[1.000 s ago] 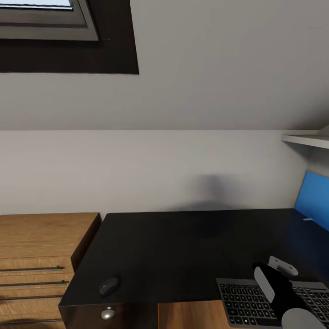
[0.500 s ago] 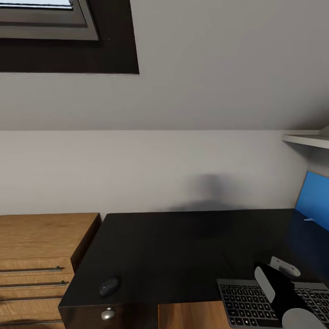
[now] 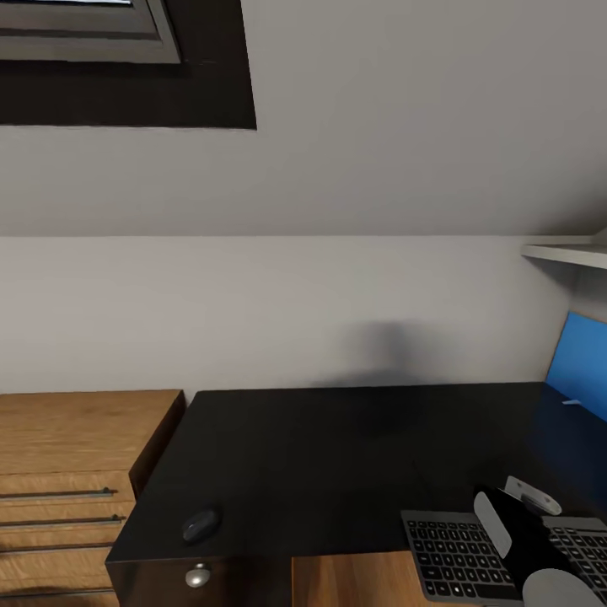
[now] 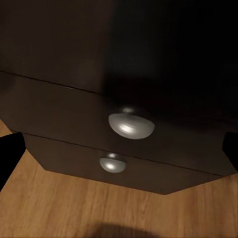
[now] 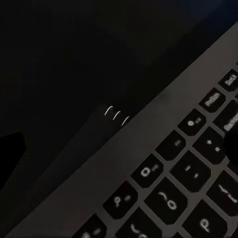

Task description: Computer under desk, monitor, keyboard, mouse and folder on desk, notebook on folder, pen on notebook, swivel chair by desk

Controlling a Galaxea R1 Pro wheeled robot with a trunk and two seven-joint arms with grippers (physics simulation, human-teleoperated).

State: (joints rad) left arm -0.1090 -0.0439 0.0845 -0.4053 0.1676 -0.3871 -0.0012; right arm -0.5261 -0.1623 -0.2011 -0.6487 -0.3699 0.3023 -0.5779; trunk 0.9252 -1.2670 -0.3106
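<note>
The view has tipped down slightly; the things kept their places. The right arm (image 3: 514, 539) hangs over the keyboard (image 3: 459, 556) at the worktop's (image 3: 337, 455) front edge; whether its fingers are clenched cannot be told. Mouse (image 3: 201, 524) lies well apart, near the left corner above a knob (image 3: 197, 577). A wooden dresser (image 3: 67, 472) flanks left, the blue monitor screen right.

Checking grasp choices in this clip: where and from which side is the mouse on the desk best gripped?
Probably from straight above, fingers closing across the narrow flanks of the mouse. It lies flat near the front-left edge of the desk, a low oval dome with open desktop around it, so its sides are free.
</note>
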